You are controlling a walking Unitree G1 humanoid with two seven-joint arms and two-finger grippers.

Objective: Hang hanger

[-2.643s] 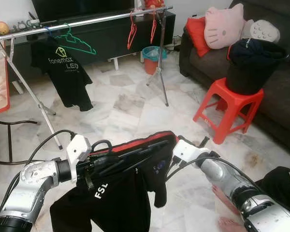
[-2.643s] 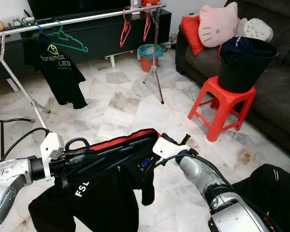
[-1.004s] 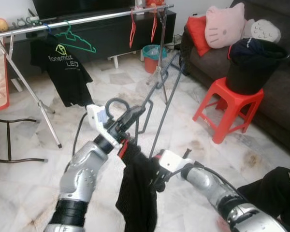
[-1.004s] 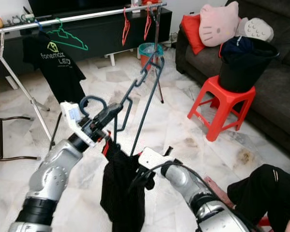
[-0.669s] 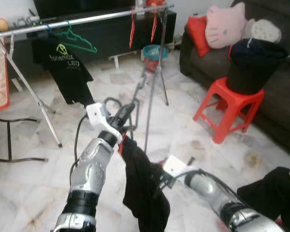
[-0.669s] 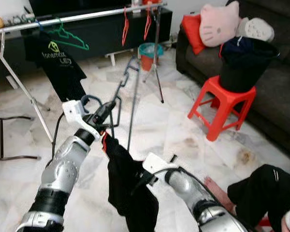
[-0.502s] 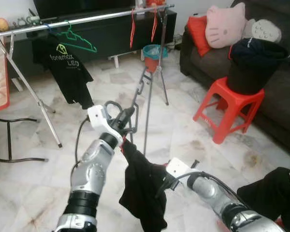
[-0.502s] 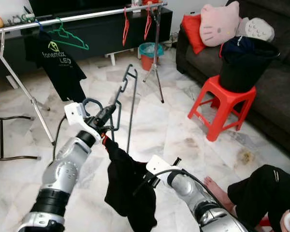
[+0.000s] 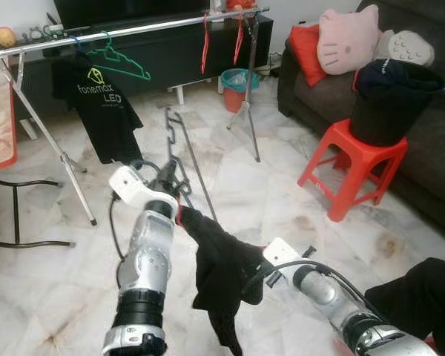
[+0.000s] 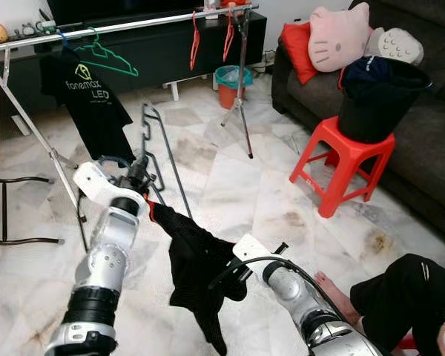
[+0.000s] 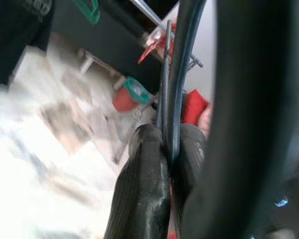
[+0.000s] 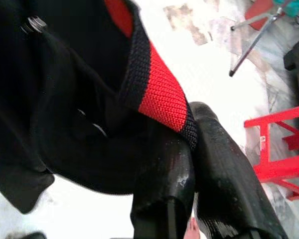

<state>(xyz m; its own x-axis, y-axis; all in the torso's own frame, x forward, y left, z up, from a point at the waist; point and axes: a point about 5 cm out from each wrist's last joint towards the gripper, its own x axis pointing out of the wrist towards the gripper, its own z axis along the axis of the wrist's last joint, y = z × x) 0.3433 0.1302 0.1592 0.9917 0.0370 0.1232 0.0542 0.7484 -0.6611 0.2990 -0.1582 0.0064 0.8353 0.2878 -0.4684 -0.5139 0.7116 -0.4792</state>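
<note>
The left tool (image 9: pixel 165 180) was clenched on the dark hanger (image 9: pixel 179 144), which rose toward the clothes rail (image 9: pixel 133 29) but stayed well below it. A black garment (image 9: pixel 222 267) drooped from the hanger's lower end. The right tool (image 12: pixel 189 164) pinched the garment's red-trimmed edge (image 12: pixel 159 92), low above the floor.

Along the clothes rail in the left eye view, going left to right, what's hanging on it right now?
Black printed T-shirt → green hanger → two red hangers, side by side near the rail's right end. The left gripper holds the dark hanger low in front of the clothes rail, not yet on it.
</note>
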